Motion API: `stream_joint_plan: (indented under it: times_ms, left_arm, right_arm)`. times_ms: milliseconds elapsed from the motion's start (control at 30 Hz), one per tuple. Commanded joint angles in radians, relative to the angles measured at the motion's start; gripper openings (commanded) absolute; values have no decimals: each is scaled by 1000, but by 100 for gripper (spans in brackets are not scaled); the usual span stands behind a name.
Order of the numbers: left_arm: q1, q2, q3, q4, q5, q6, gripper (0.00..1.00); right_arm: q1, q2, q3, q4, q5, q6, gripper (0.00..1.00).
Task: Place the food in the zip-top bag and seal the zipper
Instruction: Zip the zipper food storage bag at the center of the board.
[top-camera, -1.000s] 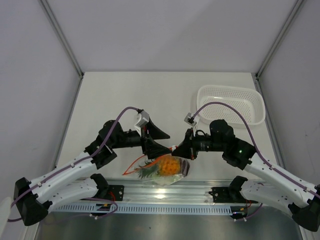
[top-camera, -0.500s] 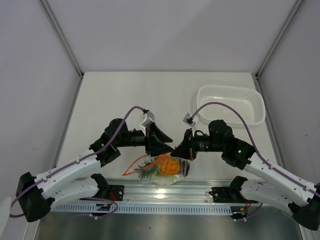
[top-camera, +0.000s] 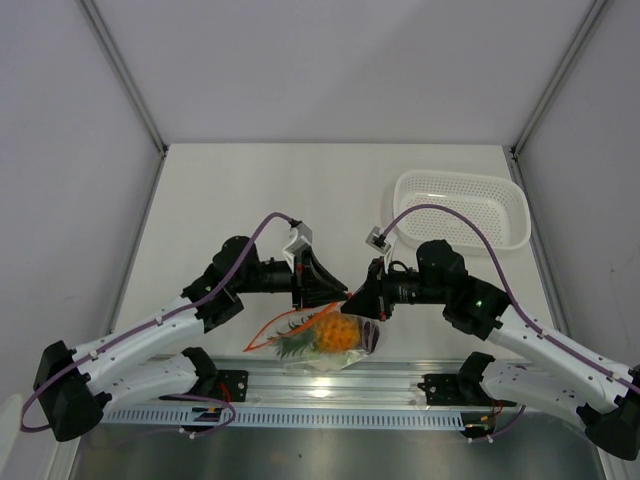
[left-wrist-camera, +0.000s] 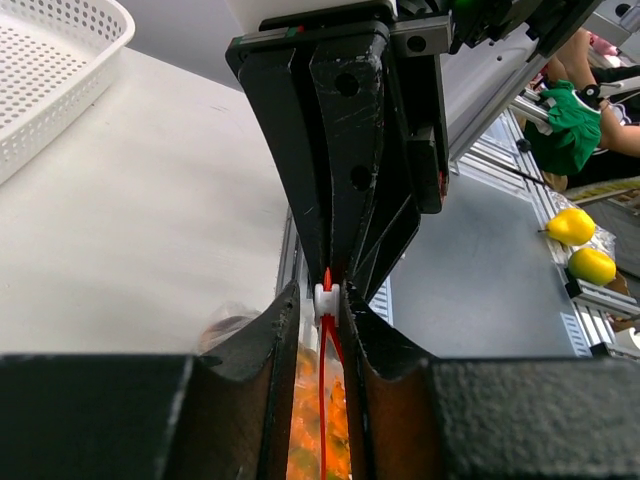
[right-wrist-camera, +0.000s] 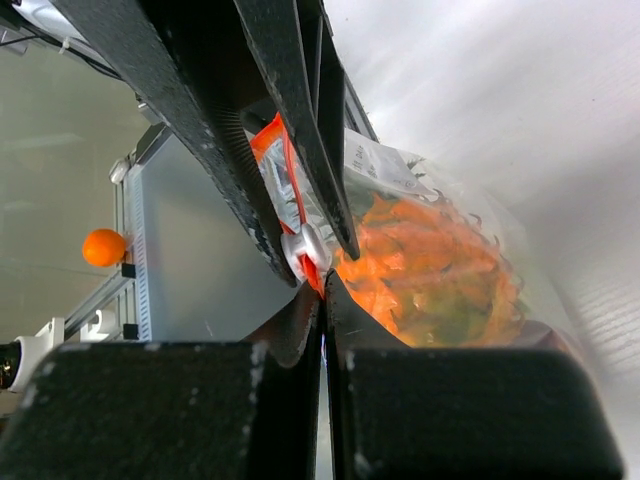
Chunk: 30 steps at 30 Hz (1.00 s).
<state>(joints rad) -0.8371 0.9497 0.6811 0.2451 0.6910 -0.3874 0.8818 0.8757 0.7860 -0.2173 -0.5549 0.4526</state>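
Note:
The zip-top bag hangs between both grippers at the table's near edge, with the orange pineapple and its green crown inside. The other food pieces are not clearly visible. The red-orange zipper runs up to a small white slider. My left gripper is closing both fingertips around that slider. My right gripper is shut on the zipper's end, right behind the slider. The two grippers meet tip to tip above the bag.
A white perforated basket stands at the back right of the table. The metal rail with the arm bases runs just below the bag. Two yellow objects lie beyond the table edge.
My left gripper's jaws have narrowed from wide apart around the white slider, and the left arm has shifted slightly right toward the right gripper. The right gripper and bag have stayed put.

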Motion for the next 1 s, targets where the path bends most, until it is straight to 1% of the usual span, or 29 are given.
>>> stream_joint_plan:
  times_ms: [0,100,167,233,267,300,500,600,867,967]
  left_arm:
    - [4,8,28,34,38,-4,24]
    - [3,6,25,36,48,-8,24]
    - [4,1,20,36,50,-10,21]
    - [4,-3,11,43,47,-14,13]
    - [3,-6,11,43,48,-18,4]
    - [4,-6,15,43,51,-21,1]
    - [4,-12,21,13,64,-51,1]
    - [3,-14,25,-35,53,-41,1]
    - [6,-55,11,-125,51,-13,1]
    - [6,-83,6,-167,30,-1,1]
  right_arm:
    - [6,-18,56,56,6,20,0]
    - [5,-17,58,56,7,23,0]
    - [5,-17,59,58,9,24,0]
    - [5,-18,58,59,15,27,0]
    - [5,-18,58,58,26,29,0]
    - [6,-20,58,56,39,31,0]
    - [20,-56,33,88,170,72,0]
    - [20,-89,-10,148,184,98,0]
    - [6,-93,-21,145,181,106,0]
    - [-17,-101,-31,154,155,115,0]
